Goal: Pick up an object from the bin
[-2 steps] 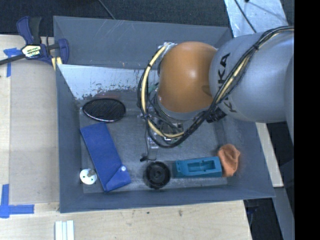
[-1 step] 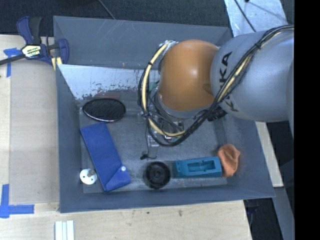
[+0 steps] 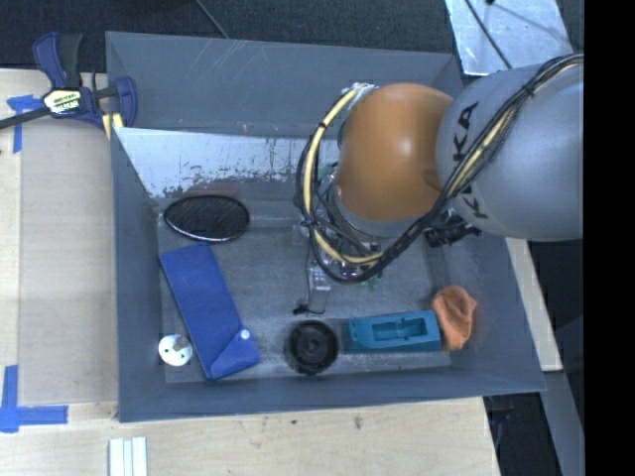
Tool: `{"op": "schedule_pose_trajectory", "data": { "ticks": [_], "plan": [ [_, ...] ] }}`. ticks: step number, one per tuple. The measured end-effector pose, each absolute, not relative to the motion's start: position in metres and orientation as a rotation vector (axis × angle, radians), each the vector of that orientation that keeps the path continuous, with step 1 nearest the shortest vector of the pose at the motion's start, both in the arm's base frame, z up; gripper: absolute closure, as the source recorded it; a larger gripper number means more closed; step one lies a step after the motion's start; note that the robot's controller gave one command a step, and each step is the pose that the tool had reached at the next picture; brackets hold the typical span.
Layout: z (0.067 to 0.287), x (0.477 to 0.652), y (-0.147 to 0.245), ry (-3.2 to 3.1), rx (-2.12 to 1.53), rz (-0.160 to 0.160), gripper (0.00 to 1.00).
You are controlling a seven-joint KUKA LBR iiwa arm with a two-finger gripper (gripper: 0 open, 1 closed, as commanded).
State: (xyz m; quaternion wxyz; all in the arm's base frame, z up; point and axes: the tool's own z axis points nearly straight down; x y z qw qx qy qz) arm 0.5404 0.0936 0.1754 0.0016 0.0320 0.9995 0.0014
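My gripper [image 3: 317, 286] hangs below the arm's orange cover, over the middle of the bin floor. A black round disc [image 3: 313, 347] lies just in front of it, near the front wall and apart from it. To the disc's right rests a teal-blue rectangular tool [image 3: 392, 333]. An orange soft lump [image 3: 457, 315] sits at the tool's right end, in the front right corner. I see nothing held in the gripper.
A long blue flat pad [image 3: 205, 309] lies slanted at the front left, with a small silver-white round piece [image 3: 175, 350] beside its left edge. A black oval brush [image 3: 206, 218] lies at the back left. The arm covers the bin's back right.
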Motion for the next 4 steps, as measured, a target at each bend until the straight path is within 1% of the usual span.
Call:
{"op": "schedule_pose_trajectory", "data": {
  "ticks": [1, 2, 3, 4],
  "plan": [
    [0.21, 0.506, 0.032, 3.142, 0.177, -0.001, 0.0],
    [0.177, 0.509, 0.029, 3.124, 0.184, 0.001, 0.0],
    [0.108, 0.499, 0.052, 3.127, 0.224, 0.002, 0.0],
    [0.073, 0.492, 0.054, 3.137, 0.134, 0.002, 1.0]
  ]
}}
